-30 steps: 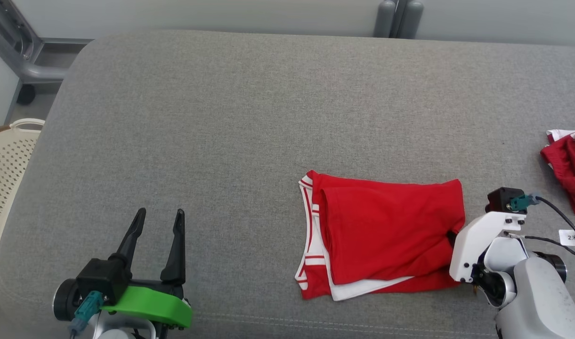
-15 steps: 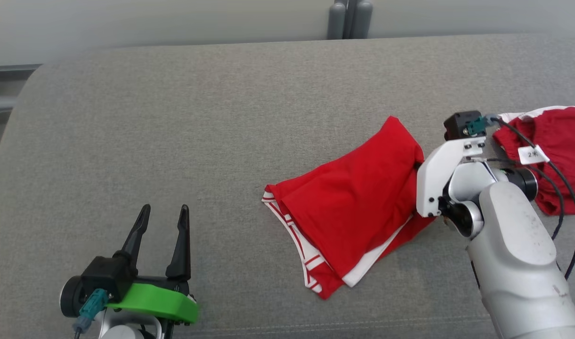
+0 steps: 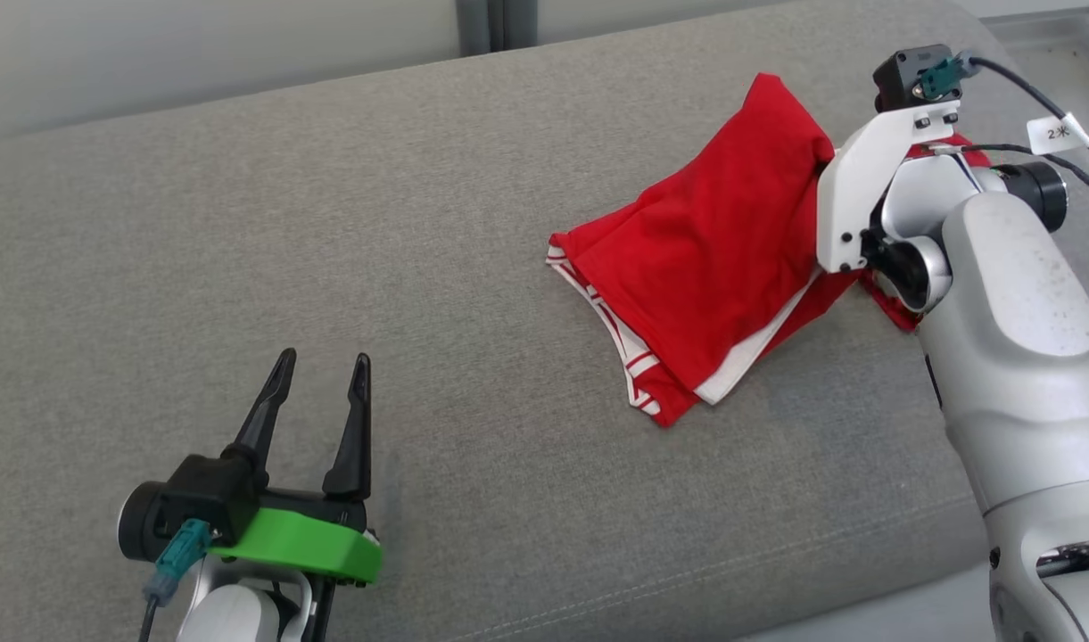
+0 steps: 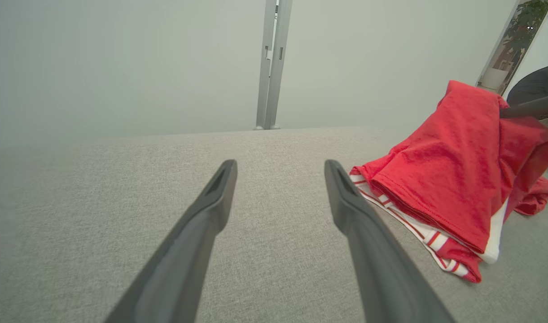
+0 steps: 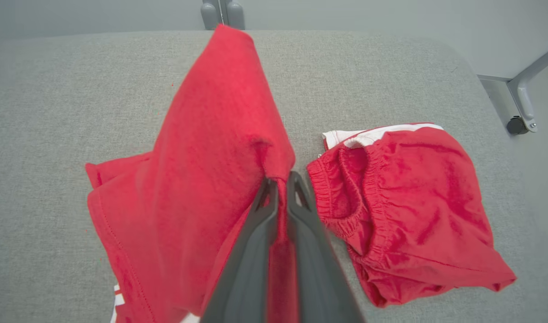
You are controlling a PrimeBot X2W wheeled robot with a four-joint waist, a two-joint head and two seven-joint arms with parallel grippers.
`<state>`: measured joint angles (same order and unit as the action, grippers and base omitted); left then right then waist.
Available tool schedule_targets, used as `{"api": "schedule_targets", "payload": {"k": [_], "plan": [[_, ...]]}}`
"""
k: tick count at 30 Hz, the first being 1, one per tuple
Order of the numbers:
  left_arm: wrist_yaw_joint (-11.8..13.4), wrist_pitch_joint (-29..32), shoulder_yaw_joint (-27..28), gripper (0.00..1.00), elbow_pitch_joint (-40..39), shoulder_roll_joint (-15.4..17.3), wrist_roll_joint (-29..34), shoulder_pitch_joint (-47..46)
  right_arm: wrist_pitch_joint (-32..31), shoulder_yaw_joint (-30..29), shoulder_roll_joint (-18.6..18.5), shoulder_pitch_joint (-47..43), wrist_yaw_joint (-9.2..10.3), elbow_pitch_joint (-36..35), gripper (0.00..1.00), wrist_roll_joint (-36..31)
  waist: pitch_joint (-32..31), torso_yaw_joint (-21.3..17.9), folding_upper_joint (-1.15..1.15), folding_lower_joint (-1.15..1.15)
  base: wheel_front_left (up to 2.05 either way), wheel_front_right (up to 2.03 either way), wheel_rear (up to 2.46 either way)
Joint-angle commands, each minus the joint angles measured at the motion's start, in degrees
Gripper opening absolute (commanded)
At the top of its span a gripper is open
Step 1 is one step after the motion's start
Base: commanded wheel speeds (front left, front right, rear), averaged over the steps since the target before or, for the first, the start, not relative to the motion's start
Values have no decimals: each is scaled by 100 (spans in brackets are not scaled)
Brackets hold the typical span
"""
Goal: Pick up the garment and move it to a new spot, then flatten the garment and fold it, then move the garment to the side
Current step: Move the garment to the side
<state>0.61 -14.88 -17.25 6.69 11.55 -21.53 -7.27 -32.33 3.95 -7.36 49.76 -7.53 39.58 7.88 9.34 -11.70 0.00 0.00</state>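
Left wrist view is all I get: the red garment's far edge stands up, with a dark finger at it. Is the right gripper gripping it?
Observer: Yes. In the right wrist view the right gripper is shut on a pinch of the folded red garment.
Operator: And the red scrap behind it?
Observer: A second red garment, bunched, elastic waistband showing, lies on the grey cushion beside that gripper.

The white tag [image 3: 1059, 134] on a black cable [image 3: 1012, 78] reads "2米".
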Motion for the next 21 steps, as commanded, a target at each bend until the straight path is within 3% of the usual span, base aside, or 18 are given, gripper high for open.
{"api": "schedule_targets", "payload": {"k": [1, 10, 21], "plan": [[-7, -32, 16, 100, 6, 56, 43, -115, 73, -23, -28, 172, 10, 47, 0, 32, 245, -409, 0, 0, 0, 0, 0], [-63, -5, -68, 100, 43, 148, 102, -274, 352, -172, -400, 600, 10, 422, 0, -55, 444, -730, 0, 0, 0, 0, 0], [-83, 187, -143, 100, -89, 307, 129, -300, 772, -705, -877, 932, 10, 911, 0, -361, 647, -536, 0, 0, 0, 0, 0]]}}
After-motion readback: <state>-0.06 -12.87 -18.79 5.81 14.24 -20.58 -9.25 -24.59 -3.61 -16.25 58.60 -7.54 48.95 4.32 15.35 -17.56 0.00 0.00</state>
